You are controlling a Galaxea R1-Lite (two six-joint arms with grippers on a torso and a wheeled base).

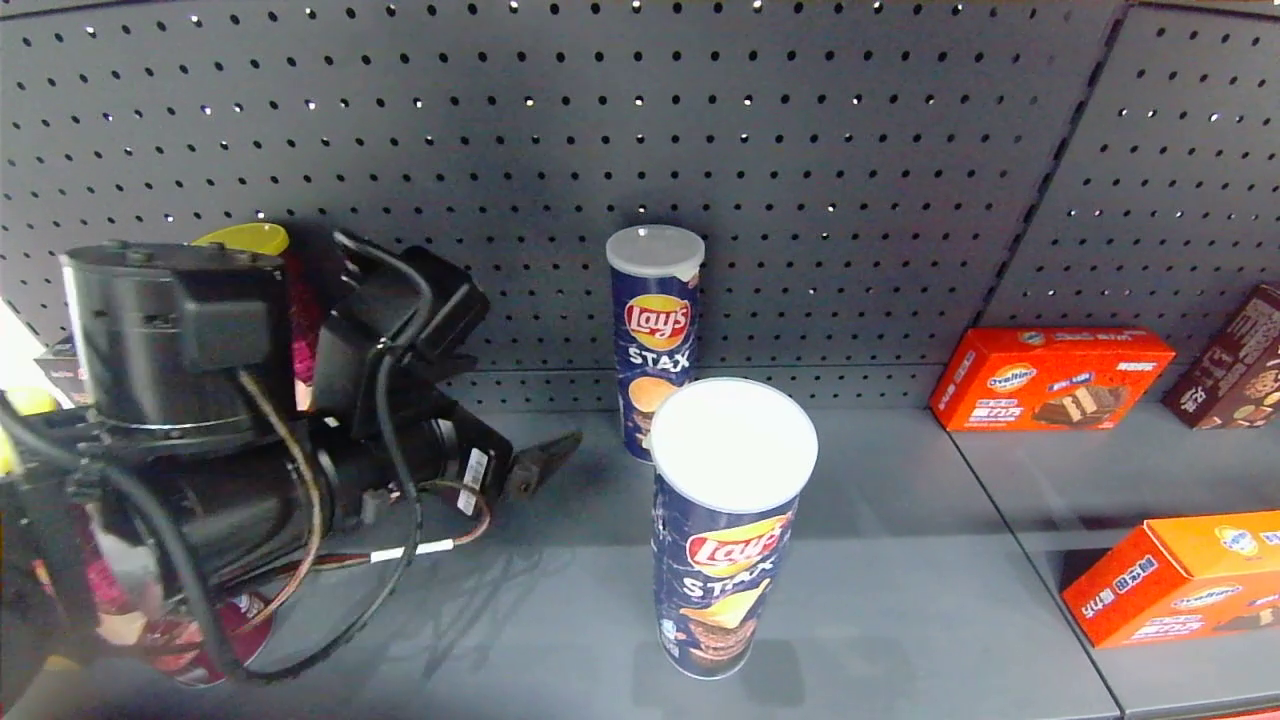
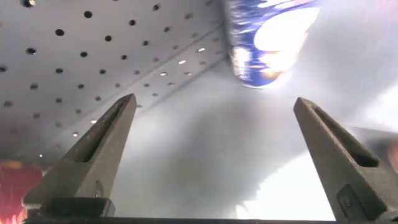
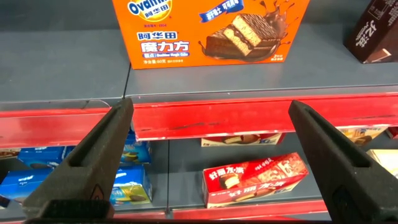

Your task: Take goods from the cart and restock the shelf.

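Observation:
Two tall blue chip cans with white lids stand upright on the grey shelf: one at the back by the pegboard, one nearer the front. My left gripper lies low over the shelf, left of both cans and apart from them. In the left wrist view it is open with nothing between its fingers, and a blue can stands ahead by the pegboard. My right gripper is open and empty, in front of the red shelf edge, below an orange box.
Orange snack boxes and a dark brown box lie on the shelf to the right. A yellow-lidded can and a red can stand by my left arm. The lower shelf holds red and blue boxes.

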